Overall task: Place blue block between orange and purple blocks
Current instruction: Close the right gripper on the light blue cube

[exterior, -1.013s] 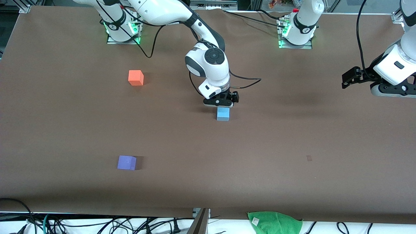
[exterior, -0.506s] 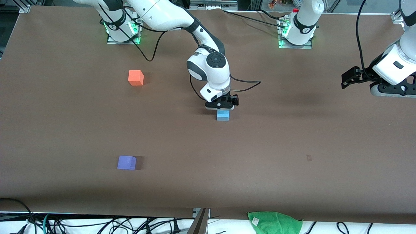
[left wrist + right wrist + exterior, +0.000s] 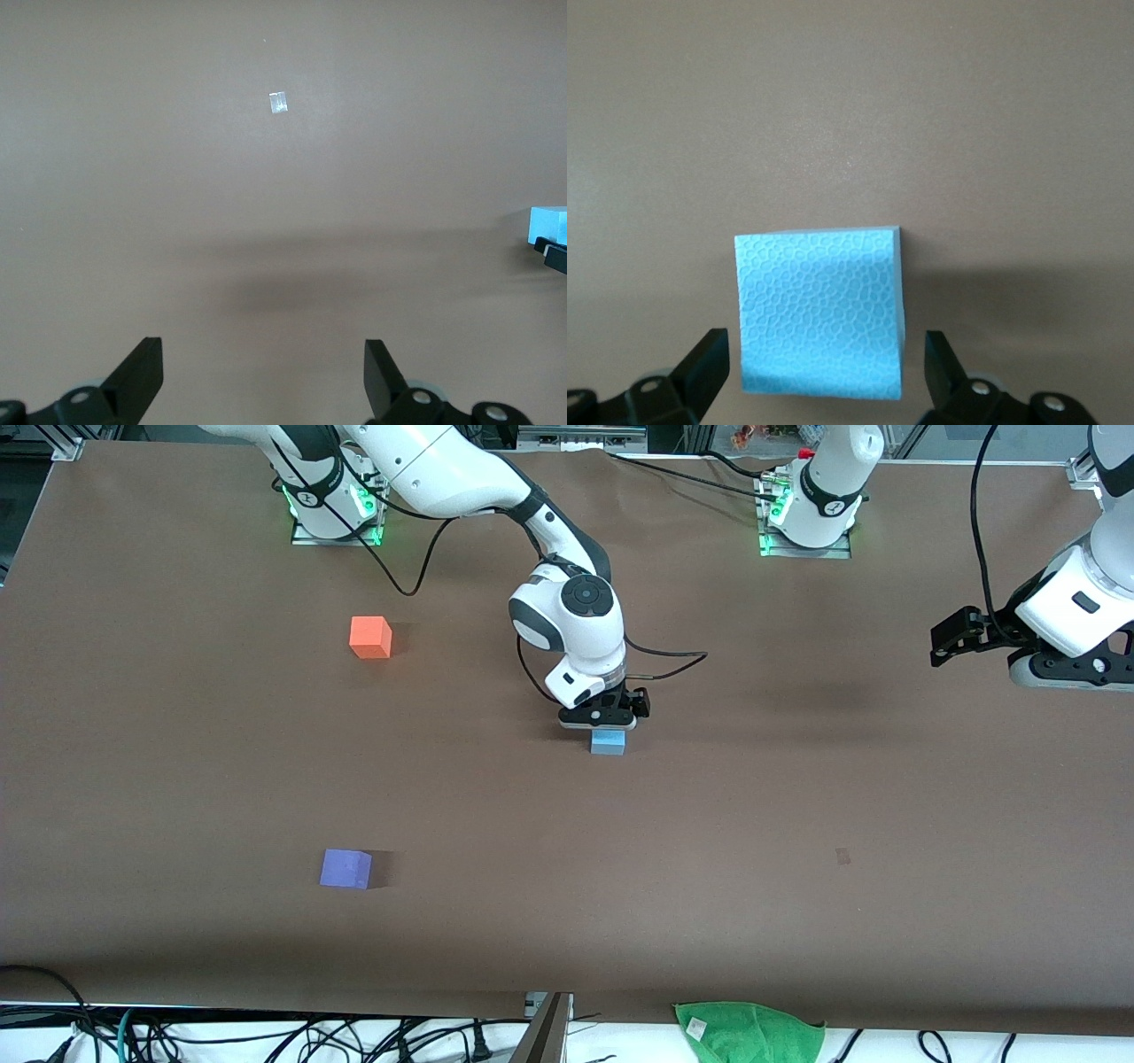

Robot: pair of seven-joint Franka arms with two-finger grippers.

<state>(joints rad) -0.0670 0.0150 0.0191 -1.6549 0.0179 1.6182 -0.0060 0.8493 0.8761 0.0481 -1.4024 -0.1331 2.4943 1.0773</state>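
Brown table, three small cubes, right arm lowered over the blue one.

Toward the right arm's end sit the orange block (image 3: 370,637) and, nearer the front camera, the purple block (image 3: 345,868), well apart with bare table (image 3: 797,797) between them. At mid-table the right gripper (image 3: 601,721) stands just above the blue block (image 3: 608,742), fingers (image 3: 709,367) spread on either side and not yet touching it. It looks like light, stiff foam with a pebbled, unslippery skin, best pinched on two flat side faces. Only the right wrist view shows that texture and the gaps beside the block; the front view alone shows all three cubes. Over the left arm's end, the left gripper (image 3: 952,638) waits, open and empty.
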